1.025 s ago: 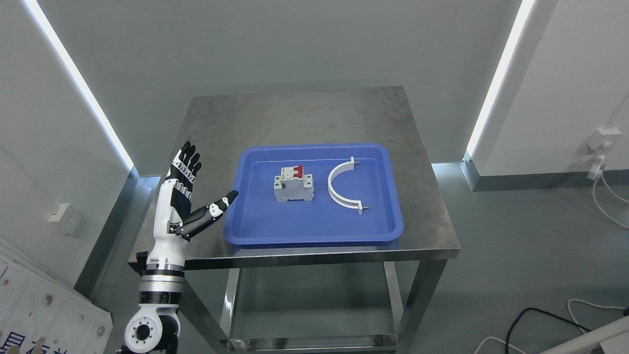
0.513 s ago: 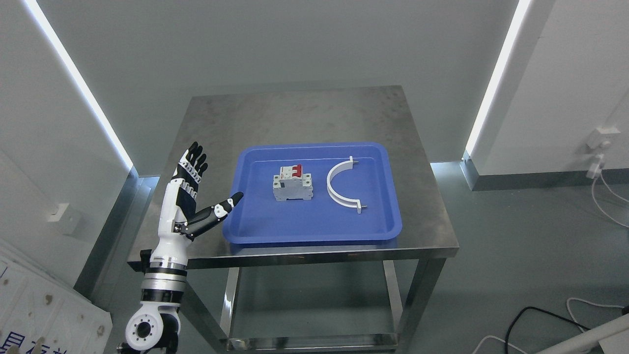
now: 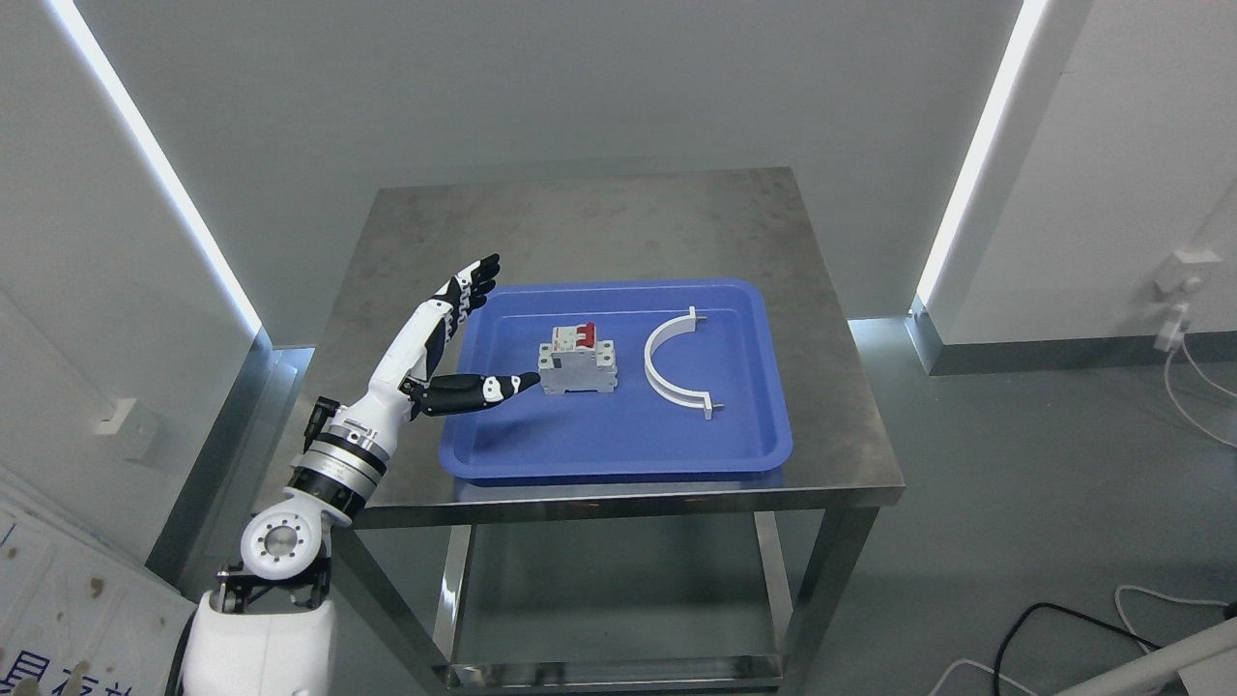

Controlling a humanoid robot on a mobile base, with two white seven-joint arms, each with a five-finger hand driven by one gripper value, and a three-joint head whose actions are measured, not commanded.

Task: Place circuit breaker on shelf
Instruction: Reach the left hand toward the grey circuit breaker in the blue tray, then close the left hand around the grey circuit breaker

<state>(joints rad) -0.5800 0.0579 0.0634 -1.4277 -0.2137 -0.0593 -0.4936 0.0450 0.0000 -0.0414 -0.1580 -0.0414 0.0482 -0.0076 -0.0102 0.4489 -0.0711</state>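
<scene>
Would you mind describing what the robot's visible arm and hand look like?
Only the left arm shows. The left hand has a white back, black palm and finger segments, white knuckle pieces and black fingertips. The thumb is black with two white joint pieces. Behind the white forearm sits a silver and black ringed wrist collar, then a round white joint housing with a ring of holes.
</scene>
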